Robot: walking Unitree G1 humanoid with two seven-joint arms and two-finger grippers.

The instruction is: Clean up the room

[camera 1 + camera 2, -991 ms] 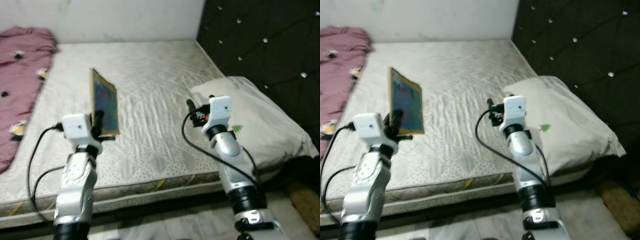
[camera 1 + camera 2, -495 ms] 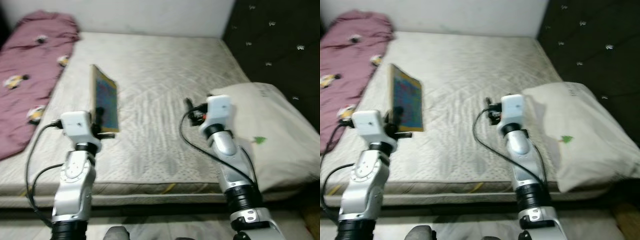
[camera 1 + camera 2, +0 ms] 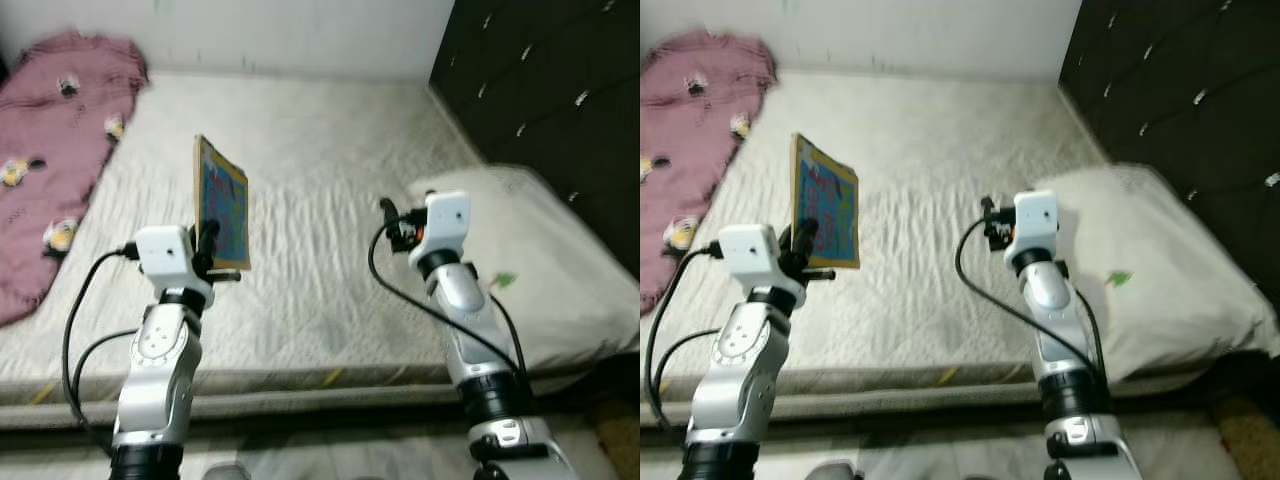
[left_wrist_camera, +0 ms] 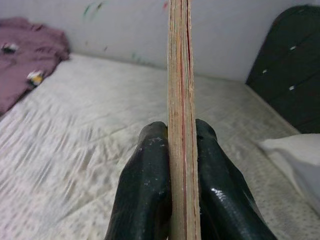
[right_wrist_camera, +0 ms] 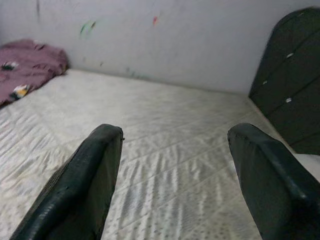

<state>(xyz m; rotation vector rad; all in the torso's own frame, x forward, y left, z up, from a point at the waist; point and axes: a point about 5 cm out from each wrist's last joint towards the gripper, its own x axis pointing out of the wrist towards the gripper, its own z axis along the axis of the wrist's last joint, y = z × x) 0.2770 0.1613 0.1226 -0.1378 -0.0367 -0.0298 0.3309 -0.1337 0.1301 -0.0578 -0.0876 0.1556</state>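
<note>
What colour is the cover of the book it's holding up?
Mostly blue with a yellowish border and reddish markings, clearest in the right eye view: book.

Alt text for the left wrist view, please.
The left gripper pinches a thin book edge-on and upright between its two black fingers. Behind lie a pale mattress, a maroon blanket, a white pillow and a dark headboard.

Head eyes overlook bed (image 3: 320, 200); wrists face wall (image 5: 175, 40)

The maroon blanket (image 3: 55, 160) runs off the picture's left edge; the book (image 4: 180, 120) is cut off top and bottom.
</note>
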